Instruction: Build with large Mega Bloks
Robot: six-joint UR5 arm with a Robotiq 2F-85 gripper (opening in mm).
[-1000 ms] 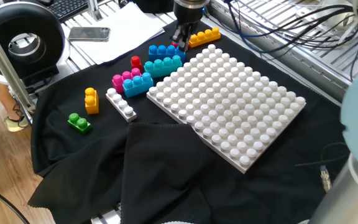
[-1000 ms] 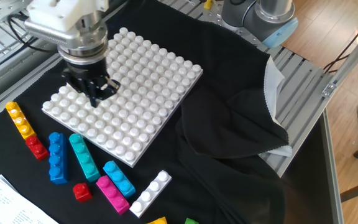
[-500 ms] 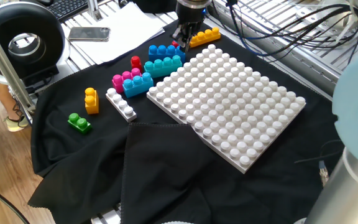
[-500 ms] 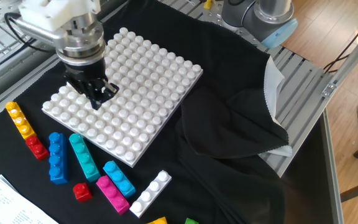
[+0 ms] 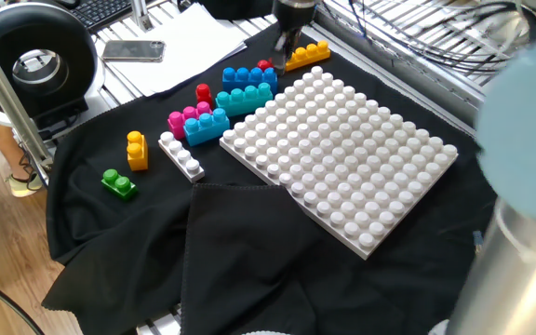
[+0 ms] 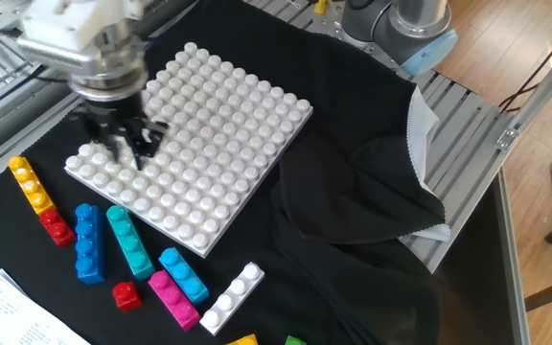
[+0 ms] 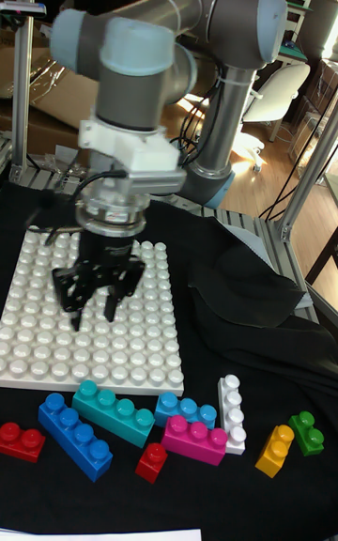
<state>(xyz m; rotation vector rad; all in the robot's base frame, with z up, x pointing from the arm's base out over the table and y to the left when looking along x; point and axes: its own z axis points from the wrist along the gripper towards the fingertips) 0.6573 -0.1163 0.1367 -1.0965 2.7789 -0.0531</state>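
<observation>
Black gripper [image 7: 94, 301], fingers spread and empty, above knobbly white studded board [image 7: 141, 353], chunky plastic bricks [image 7: 113, 409] alongside.

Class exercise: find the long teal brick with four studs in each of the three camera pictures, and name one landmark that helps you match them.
One fixed view: teal brick, upper middle, against the board's left corner.
The other fixed view, lower left.
Tall fixed view, bottom, just below the board.
Shared landmark: the white studded board, and the long blue brick alongside.

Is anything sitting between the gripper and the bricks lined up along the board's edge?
Nothing visible is. The gripper hangs open and empty above the white studded board. The teal brick and long blue brick lie on bare black cloth beside the board, nothing stacked on them.
</observation>
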